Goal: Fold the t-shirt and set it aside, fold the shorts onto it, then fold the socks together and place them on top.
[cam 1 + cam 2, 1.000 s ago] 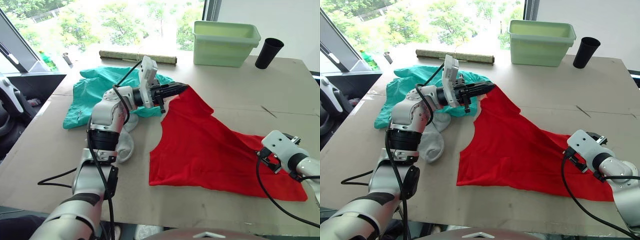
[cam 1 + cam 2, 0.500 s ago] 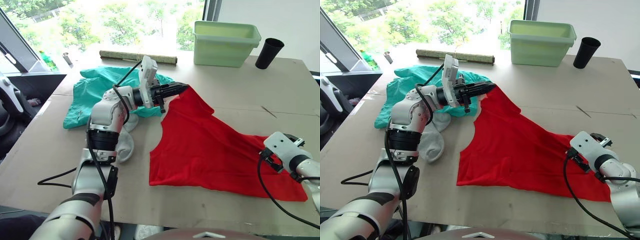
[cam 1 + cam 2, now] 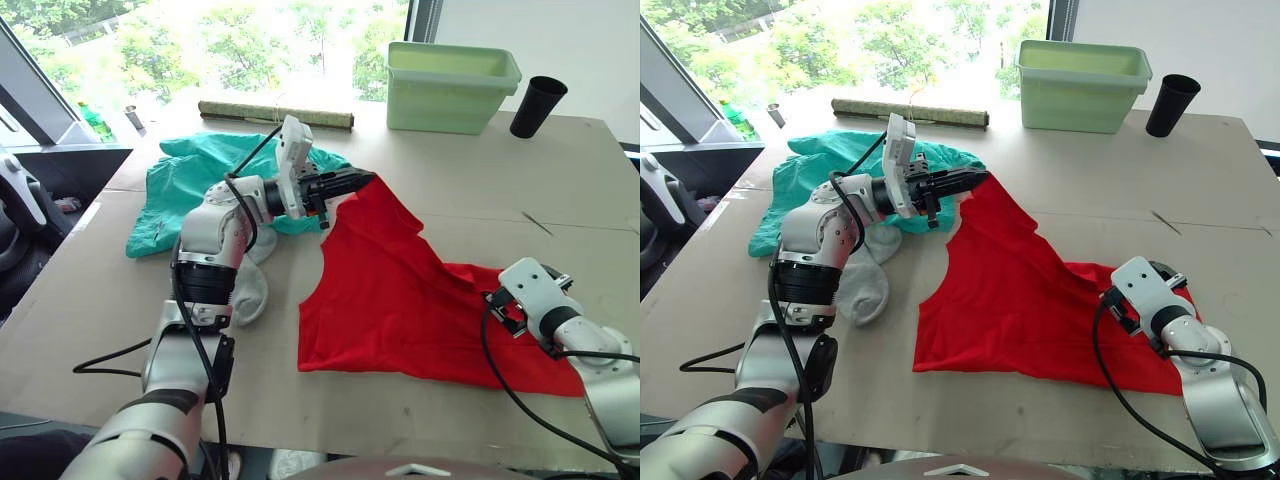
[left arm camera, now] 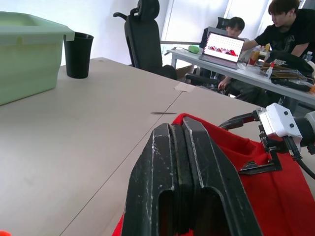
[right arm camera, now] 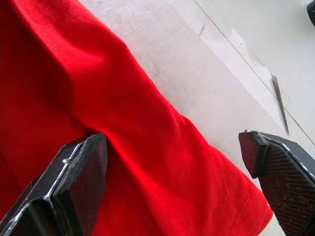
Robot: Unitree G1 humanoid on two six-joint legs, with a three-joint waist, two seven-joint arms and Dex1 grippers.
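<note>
**Right arm moved inward along the shirt's far edge**

Since a second ago: right tool (image 5: 177, 162) shifted toward the middle of the tabletop (image 3: 470, 190), now over the right part of the red t-shirt (image 3: 400, 290), with cloth bunched into a small ridge just ahead of it. Fingers (image 5: 81, 187) spread wide apart in the right wrist view, red cloth lying between them, nothing clamped. Left tool (image 3: 362, 181) unchanged in place, held above the far corner of the t-shirt, fingers pressed together on that corner and lifting it clear of the tabletop, so the cloth slopes down from there toward the near edge.

Rest of the t-shirt spread flat across the middle, reaching from the raised corner to the near right edge. Teal shorts (image 3: 190, 175) crumpled at the far left, behind the left forearm and partly hidden by it. Grey socks (image 3: 248, 285) lying just left of the t-shirt's near left edge, beneath the left arm, close to the shorts.

At the far side: pale green bin (image 3: 452, 85), black cup (image 3: 537, 106) just to its right, rolled mat (image 3: 275, 113) lying along the window edge. In the left wrist view, two people (image 4: 283, 24) at a desk with a laptop (image 4: 224, 46), an office chair (image 4: 142, 34) nearer.
</note>
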